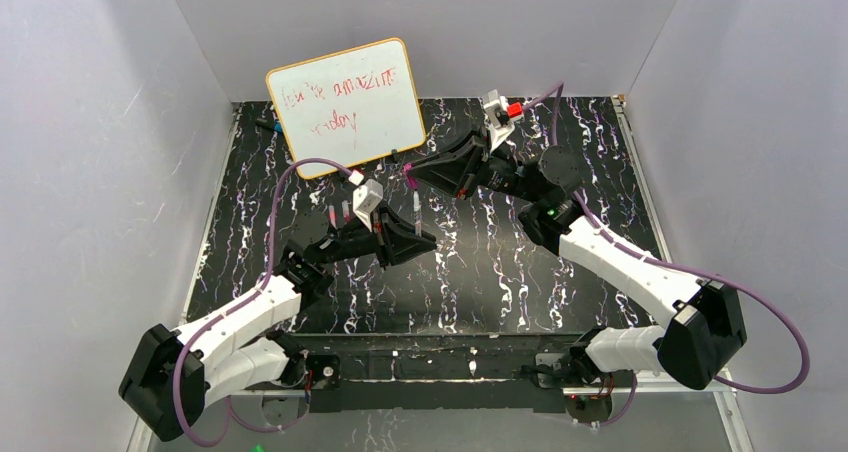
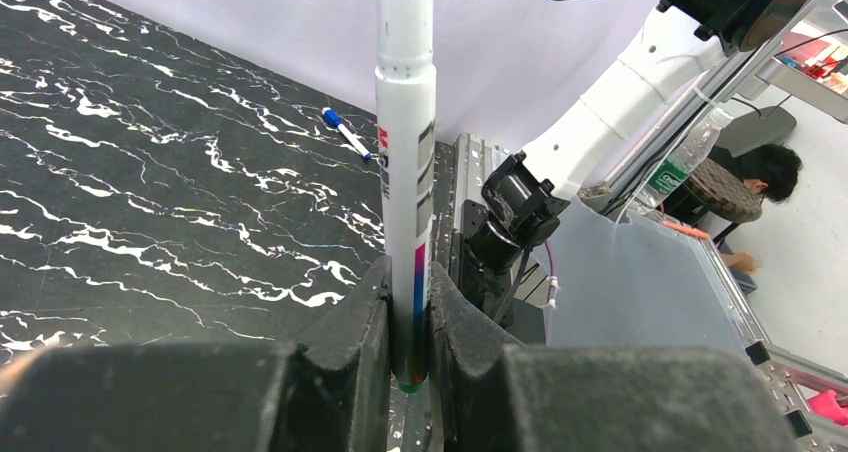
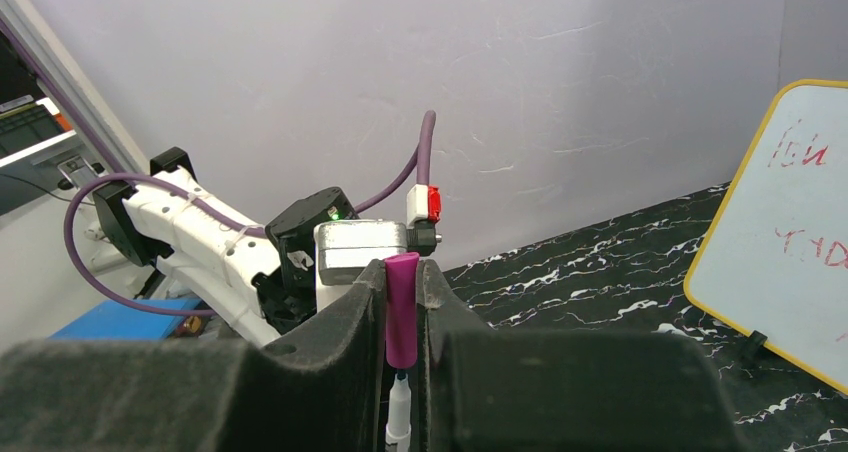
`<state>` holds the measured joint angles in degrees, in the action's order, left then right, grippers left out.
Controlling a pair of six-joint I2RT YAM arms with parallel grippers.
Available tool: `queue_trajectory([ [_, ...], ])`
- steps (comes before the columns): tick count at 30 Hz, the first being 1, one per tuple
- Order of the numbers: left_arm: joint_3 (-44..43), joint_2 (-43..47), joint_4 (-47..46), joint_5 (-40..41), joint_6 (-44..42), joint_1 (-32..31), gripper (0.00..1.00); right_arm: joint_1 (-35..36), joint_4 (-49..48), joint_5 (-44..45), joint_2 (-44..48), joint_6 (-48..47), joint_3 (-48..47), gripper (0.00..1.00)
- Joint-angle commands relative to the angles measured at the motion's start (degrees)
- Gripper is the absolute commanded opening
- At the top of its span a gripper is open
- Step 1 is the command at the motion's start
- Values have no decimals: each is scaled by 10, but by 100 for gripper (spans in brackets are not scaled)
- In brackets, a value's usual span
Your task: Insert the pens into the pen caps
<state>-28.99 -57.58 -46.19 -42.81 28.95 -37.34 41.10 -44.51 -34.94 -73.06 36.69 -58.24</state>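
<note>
- Overhead, the left gripper (image 1: pixel 408 238) sits at centre frame, clamped on the white-bodied pen (image 1: pixel 415 212), which stands upright from its fingers.
- Directly above it in that frame, the right gripper (image 1: pixel 416 175) pinches a magenta pen cap (image 1: pixel 409 181), held at the pen's top end.
- Seen from the right wrist, the magenta pen cap (image 3: pixel 402 307) is squeezed between two black fingers (image 3: pixel 360 322) at lower centre. The white-bodied pen (image 3: pixel 398 412) shows just beneath the cap's mouth (whether it has entered cannot be told).
- Seen from the left wrist, the white-bodied pen (image 2: pixel 405 172) rises through centre frame, its colour-banded lower end gripped between the pads (image 2: pixel 365 322).
- A dark blue-tipped marker (image 2: pixel 347 134) lies on the black marbled table (image 2: pixel 150 172) at upper centre, well apart from the pen.
- A whiteboard (image 1: pixel 345 107) with red scrawl leans at the top of the overhead view.
</note>
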Motion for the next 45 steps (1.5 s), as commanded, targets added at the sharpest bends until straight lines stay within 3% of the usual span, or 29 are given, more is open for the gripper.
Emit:
queue_trajectory([
  [1,-26,5,-7,4,-6,5,0,-2,-13,-4,23,-8,-4,18],
  [17,-61,-5,-3,-6,-11,30,0,-2,-11,-4,19,-8,-1,18],
  [29,-177,-50,23,-19,-59,50,0,-3,-39,-4,21,19,35,18],
  [39,-173,-24,34,-28,-58,81,0,-3,-17,17,51,12,71,18],
  [41,-174,-28,40,-46,-55,81,0,-2,-20,17,47,15,68,23],
  [45,-166,-41,46,-83,-40,81,0,-3,-14,1,36,12,43,44],
])
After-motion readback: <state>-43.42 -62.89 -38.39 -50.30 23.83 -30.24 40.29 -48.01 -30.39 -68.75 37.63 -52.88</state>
